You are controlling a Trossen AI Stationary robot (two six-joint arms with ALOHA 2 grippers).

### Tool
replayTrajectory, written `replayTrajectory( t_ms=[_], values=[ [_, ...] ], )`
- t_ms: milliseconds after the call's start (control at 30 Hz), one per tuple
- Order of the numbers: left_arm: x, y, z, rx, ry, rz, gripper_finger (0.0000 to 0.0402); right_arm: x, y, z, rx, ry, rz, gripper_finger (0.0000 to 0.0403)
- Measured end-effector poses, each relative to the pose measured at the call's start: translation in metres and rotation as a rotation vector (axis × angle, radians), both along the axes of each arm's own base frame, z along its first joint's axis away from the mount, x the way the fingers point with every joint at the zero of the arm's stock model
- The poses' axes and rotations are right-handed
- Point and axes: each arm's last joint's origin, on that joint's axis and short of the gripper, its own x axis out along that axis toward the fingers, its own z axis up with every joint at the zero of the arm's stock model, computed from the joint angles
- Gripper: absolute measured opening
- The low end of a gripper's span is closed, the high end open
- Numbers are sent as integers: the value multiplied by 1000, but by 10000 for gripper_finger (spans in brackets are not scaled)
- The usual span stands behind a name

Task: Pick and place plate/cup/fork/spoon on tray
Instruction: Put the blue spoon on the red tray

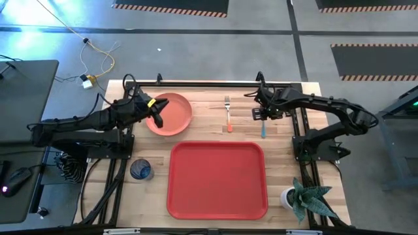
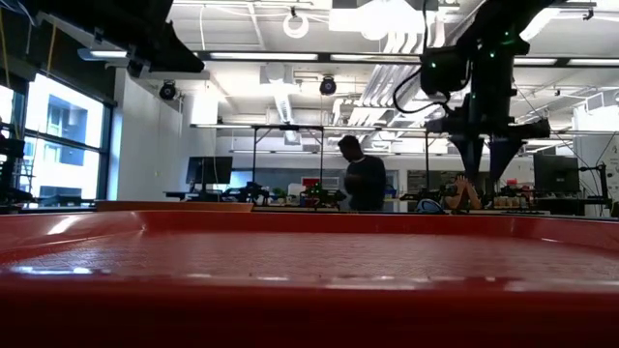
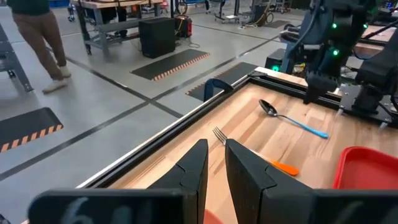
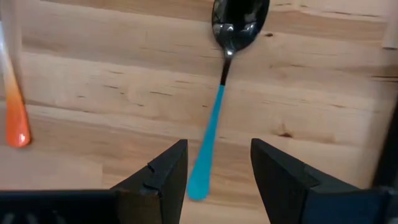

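Note:
The salmon-orange plate point(image 1: 176, 116) lies flat at the table's far left. My left gripper point(image 1: 158, 117) hovers above its left part, fingers a narrow gap apart point(image 3: 216, 146) and empty. The fork point(image 1: 228, 112) and the blue-handled spoon point(image 1: 263, 127) lie on the wood beyond the red tray point(image 1: 217, 177). My right gripper point(image 1: 261, 114) hangs open over the spoon, pointing down; its fingers stand on either side of the handle's free end point(image 4: 202, 180) without touching. The blue cup point(image 1: 140, 170) stands left of the tray.
A small potted plant point(image 1: 299, 196) stands at the near right corner. The tray's rim point(image 2: 309, 290) fills the low view's foreground. Bare wood lies between the fork and the plate. A person point(image 2: 363, 179) stands in the room behind the table.

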Motion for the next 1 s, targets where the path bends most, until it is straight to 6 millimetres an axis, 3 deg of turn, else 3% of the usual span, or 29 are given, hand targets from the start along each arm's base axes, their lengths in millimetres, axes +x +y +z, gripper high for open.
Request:
replayTrajectory(
  t_ms=[433, 667, 1000],
  values=[
    [-1, 3, 0, 0, 0, 19, 47, -8, -6, -33, -44, -64, -26, 167],
    [-1, 3, 0, 0, 0, 19, 47, -13, -12, -42, -70, -84, -32, 167],
    [-1, 3, 0, 0, -1, 20, 47, -12, -24, -60, -38, -21, -14, 167]
  ],
)
